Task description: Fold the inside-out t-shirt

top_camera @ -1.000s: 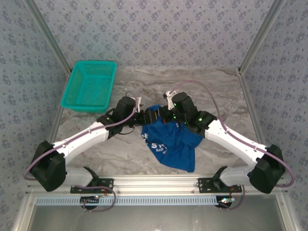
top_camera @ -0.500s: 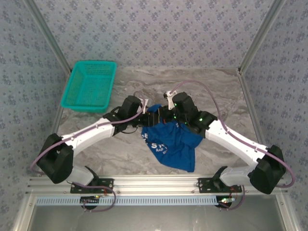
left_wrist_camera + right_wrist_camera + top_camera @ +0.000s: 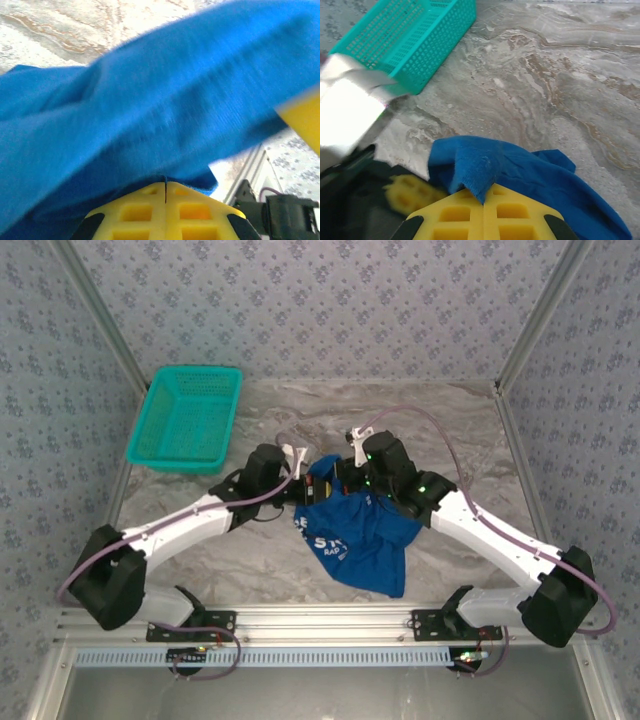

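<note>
The left end effector (image 3: 165, 185) has moved in and clamped onto the t-shirt (image 3: 355, 535).

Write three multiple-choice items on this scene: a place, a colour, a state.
1. Where does the basket stand on the table? A. far left B. far right C. near edge, centre
2. What colour is the t-shirt? A. red B. blue C. white
3. How is the left gripper? A. wide open B. shut on nothing C. shut on the t-shirt
Key: 1 A, the top view has it at the far-left corner; 2 B, blue in every view; 3 C, its wrist view shows blue cloth pinched between closed yellow fingers.
</note>
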Controlling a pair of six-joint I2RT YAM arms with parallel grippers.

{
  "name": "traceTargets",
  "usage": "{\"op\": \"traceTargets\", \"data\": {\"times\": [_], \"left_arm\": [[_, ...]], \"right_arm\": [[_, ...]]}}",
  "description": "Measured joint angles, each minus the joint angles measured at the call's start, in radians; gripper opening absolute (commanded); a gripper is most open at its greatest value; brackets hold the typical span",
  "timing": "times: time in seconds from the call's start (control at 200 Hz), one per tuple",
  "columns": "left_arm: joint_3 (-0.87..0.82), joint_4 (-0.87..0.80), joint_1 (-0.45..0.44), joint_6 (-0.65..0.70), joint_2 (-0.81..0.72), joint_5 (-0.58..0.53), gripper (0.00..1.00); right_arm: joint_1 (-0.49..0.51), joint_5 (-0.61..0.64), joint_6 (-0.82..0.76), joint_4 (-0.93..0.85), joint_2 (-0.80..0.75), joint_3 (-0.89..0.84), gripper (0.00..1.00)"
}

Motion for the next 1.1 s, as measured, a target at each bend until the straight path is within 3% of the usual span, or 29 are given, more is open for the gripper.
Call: {"op": "traceTargets", "data": {"times": [0.25,0.57,1.099], "left_arm": [[-0.064,0.045,0.012,0.051,-0.144,0.057,0.0],[-0.069,0.007,0.101,0.154,-0.34,0.003,0.0],[-0.064,-0.095,0.096,0.267,-0.256,-0.04,0.0]], "right_arm": [[-0.042,0.018,0.0,-0.038,0.0,0.001,0.0],[-0.148,0.032,-0.006,-0.198,0.006,0.058,0.0],[-0.343,-0.219,-0.005,-0.288,-0.092,0.098,0.0]]}}
